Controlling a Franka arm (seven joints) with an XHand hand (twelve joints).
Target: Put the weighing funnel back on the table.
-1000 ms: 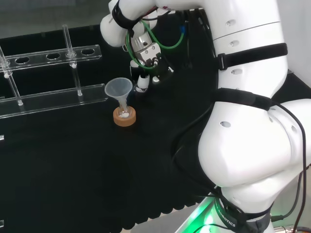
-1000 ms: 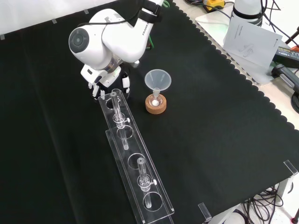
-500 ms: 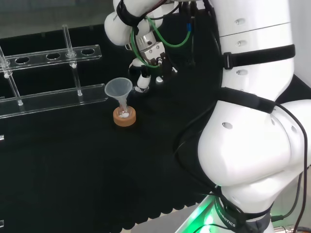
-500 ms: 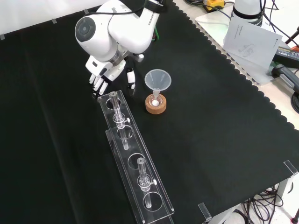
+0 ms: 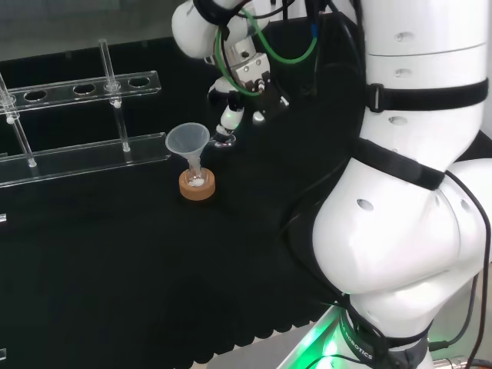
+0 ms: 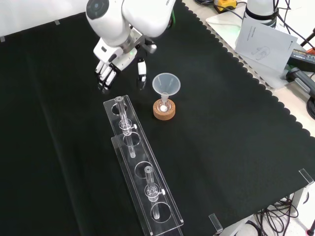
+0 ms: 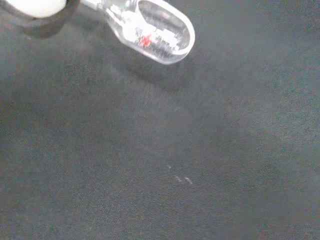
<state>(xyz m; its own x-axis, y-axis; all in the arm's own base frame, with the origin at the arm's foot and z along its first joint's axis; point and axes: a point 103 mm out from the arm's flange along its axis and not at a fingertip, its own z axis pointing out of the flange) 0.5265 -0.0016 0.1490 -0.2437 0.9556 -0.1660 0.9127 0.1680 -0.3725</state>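
hovering just left of the funnel (image 6: pixel 166 84) in the front view, that's the hand (image 6: pixel 106 73). weighing funnel (image 7: pixel 150 32) sits right by it against the black cloth (image 7: pixel 200 165) in the wrist view, can't tell if it's gripped.

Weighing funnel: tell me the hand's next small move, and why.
Probably lift straight up and away. The weighing funnel seems to lie on the cloth, its shadow tight against it, and the hand hangs above with fingers straight, so nothing seems left to release.
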